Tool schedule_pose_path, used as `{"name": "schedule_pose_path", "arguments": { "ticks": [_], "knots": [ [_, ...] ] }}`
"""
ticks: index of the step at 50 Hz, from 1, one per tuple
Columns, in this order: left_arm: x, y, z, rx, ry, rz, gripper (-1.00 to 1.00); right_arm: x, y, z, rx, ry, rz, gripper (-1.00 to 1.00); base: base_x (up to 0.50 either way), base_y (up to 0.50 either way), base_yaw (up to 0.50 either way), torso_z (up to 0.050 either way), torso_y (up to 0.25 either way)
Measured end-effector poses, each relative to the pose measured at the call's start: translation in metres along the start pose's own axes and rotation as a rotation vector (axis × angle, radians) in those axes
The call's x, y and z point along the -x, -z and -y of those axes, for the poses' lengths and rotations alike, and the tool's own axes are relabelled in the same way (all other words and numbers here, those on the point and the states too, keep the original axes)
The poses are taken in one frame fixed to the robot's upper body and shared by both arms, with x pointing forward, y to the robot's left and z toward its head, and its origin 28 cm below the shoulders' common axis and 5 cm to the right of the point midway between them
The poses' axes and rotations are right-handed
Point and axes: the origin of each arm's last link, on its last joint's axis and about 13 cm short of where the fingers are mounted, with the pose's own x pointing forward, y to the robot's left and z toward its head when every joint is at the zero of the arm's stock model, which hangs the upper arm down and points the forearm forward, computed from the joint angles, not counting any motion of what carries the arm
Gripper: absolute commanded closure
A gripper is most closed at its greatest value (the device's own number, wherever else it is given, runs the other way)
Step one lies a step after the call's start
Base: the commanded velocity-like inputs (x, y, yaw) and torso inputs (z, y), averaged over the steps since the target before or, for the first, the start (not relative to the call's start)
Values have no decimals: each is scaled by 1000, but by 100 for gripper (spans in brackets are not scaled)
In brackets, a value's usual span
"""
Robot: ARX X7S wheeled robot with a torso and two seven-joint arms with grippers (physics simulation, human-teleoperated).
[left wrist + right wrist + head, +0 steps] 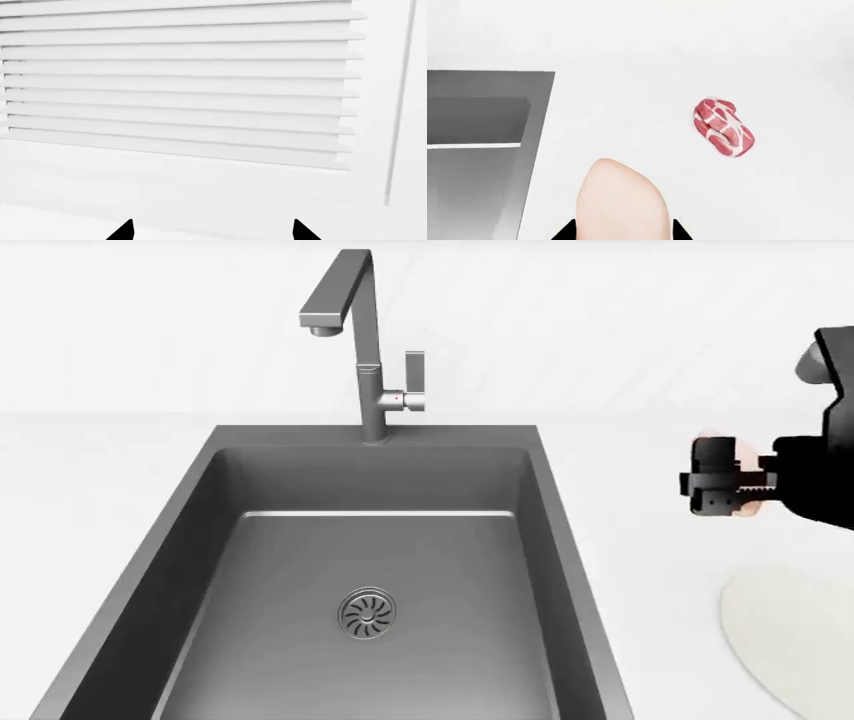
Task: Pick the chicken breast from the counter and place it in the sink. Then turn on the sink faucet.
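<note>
The right claw [731,490] hangs over the white counter [667,390] to the right of the sink [174,540], held above the surface. In the right wrist view, the chicken [622,202] fills the space between the two dark claw tips at the frame's edge, its pale pink-beige rounded end pointing away from the camera; the claw is closed on it, one tip on each side. In the head view only a little pink shows around the claw body, so the chicken itself is mostly hidden there.

On the counter past the chicken lies the red meat [724,126], marbled with white, well apart from the claw and from the sink's edge.

The sink is a dark grey basin with a round drain [368,613] in its bottom. The faucet [358,335] stands at the middle of the sink's back rim, its squared spout reaching left, its small lever [414,380] upright on the right side.

A pale rounded plate [787,635] lies on the counter at the near right, below the claw.

The left claw [213,231] shows only two dark tips, set well apart with nothing between them, facing white slatted blinds [180,85].
</note>
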Motion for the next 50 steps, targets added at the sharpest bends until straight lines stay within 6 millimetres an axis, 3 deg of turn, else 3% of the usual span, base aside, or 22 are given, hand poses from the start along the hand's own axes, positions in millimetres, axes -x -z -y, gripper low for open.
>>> {"name": "schedule_pose_path", "arguments": {
  "ticks": [22, 28, 37, 50],
  "knots": [
    [0, 2, 0, -1, -6, -1, -100, -17, -30, -75, 190, -279, 82, 100, 0, 0, 0, 0, 0],
    [-2, 2, 2, 1, -3, -3, -100, -24, -35, -105, 243, -408, 70, 100, 0, 0, 0, 0, 0],
    [-4, 6, 3, 5, 0, -8, -100, -36, -35, -143, 326, -543, 23, 100, 0, 0, 0, 0, 0],
    [-8, 12, 5, 7, 7, -17, -100, -59, -23, -182, 392, -665, -59, 100, 0, 0, 0, 0, 0]
  ]
}}
